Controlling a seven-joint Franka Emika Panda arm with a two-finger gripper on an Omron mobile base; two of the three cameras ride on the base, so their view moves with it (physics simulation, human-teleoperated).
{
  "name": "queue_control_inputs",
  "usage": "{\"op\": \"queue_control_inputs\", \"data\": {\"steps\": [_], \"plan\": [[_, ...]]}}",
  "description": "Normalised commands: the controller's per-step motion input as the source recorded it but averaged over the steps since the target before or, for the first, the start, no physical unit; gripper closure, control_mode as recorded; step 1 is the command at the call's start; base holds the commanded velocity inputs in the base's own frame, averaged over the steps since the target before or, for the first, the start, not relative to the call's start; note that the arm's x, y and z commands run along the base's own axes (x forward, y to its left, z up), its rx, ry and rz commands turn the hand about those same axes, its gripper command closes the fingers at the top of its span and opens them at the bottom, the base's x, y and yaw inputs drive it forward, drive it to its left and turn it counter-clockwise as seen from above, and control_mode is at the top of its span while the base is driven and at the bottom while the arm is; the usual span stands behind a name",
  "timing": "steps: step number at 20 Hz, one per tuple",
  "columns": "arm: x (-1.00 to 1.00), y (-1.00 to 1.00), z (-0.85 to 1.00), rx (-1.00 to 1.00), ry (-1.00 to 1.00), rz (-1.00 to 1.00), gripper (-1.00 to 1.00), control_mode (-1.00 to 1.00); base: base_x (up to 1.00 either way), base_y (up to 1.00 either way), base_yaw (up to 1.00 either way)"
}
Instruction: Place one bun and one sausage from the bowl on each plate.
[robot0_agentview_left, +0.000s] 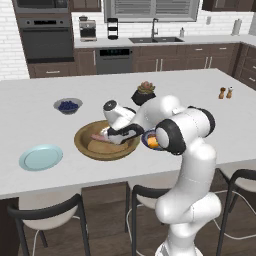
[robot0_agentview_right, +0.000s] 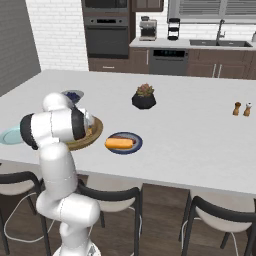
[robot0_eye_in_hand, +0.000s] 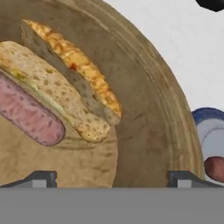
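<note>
White island counter (robot0_agentview_left: 30, 112): wooden bowl (robot0_agentview_left: 85, 145), light-blue plate (robot0_agentview_left: 41, 157), navy plate (robot0_agentview_right: 136, 146), berry bowl (robot0_agentview_left: 68, 105), plant pot (robot0_agentview_right: 144, 97), shakers (robot0_agentview_right: 242, 108).

On the tabletop (robot0_agentview_left: 30, 115) the bowl (robot0_agentview_left: 85, 145) sits near the front edge. One plate (robot0_agentview_left: 41, 157) lies at its 8 o'clock, the other plate (robot0_agentview_right: 135, 145), carrying a bun (robot0_agentview_right: 120, 144), at its 3 o'clock. A berry bowl (robot0_agentview_left: 68, 105) stands at 11 o'clock, a plant pot (robot0_agentview_right: 144, 98) at 1 o'clock. A sausage (robot0_eye_in_hand: 28, 114) and a bun lie in the bowl.

The wooden bowl (robot0_eye_in_hand: 144, 109) holds a bun (robot0_eye_in_hand: 57, 92) and a pink sausage (robot0_eye_in_hand: 28, 116) side by side.
</note>
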Motion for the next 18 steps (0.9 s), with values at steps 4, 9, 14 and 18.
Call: {"op": "queue_control_inputs", "data": {"steps": [4,9,14,18], "plan": [[0.34,0.01,-0.14,0.00,0.04,0.00,-1.00,-1.00,0.00,0.00,0.00],[0.67,0.00,-0.13,0.00,0.00,-0.02,-1.00,-1.00,0.00,0.00,0.00],[0.46,0.03,-0.19,0.00,0.08,-0.02,-1.00,-1.00,0.00,0.00,0.00],[-0.01,0.00,-0.13,-0.01,0.05,-0.01,-1.00,-1.00,0.00,0.00,0.00]]}}
